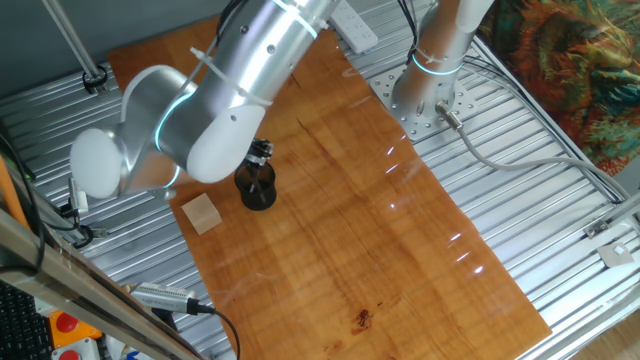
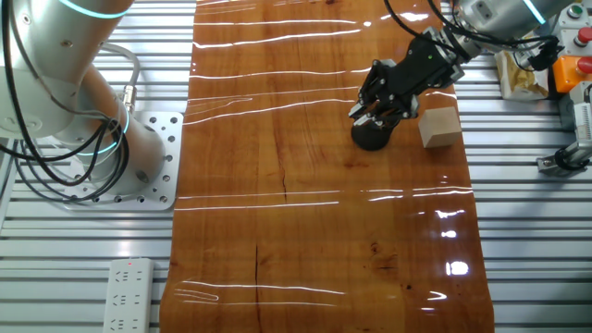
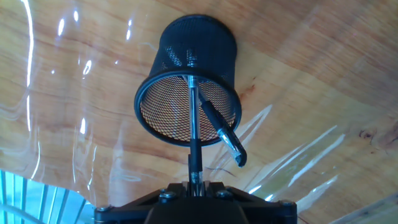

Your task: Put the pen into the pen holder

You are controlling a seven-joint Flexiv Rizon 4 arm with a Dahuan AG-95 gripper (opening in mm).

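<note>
Task nearly done. Slim black-and-silver pen (image 3: pixel 194 118) is pinched at its upper end by the end effector (image 3: pixel 195 184), fingers closed narrow on it; its lower end is already past the rim, inside the small black round mesh pen holder (image 3: pixel 189 84). Left: let go, withdraw. Another pen seen inside the holder. Pale wooden block (image 2: pixel 439 127) just beside it on the glossy wooden bench (image 2: pixel 314 240).

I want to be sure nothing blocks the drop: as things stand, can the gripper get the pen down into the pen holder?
Probably yes. The gripper holds the pen right over the pen holder's open mouth, tip already inside. The wooden block stands apart, beside it.
</note>
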